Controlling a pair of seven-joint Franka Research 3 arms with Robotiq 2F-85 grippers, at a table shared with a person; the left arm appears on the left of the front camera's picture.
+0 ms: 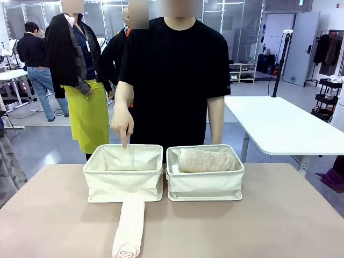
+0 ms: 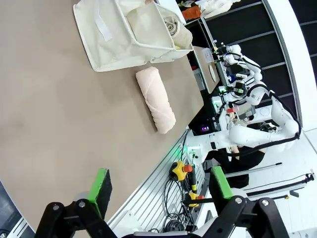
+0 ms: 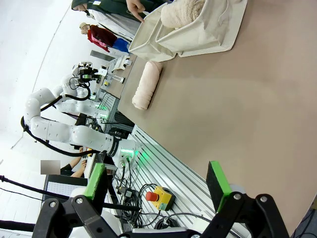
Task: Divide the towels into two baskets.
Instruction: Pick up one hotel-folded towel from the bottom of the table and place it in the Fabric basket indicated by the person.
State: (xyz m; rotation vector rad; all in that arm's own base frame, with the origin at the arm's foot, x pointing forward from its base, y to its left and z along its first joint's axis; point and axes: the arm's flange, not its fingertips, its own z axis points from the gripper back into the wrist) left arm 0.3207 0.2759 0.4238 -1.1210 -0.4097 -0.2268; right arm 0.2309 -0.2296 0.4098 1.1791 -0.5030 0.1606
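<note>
— The person's hand (image 1: 122, 124) pointed a finger down into the left basket (image 1: 124, 180), so I judged that the cream towel (image 1: 129, 229) on the table, its far end touching that basket's front wall, belonged there. Grip it across the middle, I'd have said, or the roll sags.

— And the grippers?

— The left gripper (image 2: 161, 186) and the right gripper (image 3: 157, 182) both hung spread wide, holding nothing.

— The count?

— Two baskets. Two towels I could see: that cream one, and a tan towel (image 1: 206, 160) lying in the right basket (image 1: 204, 183).
</note>
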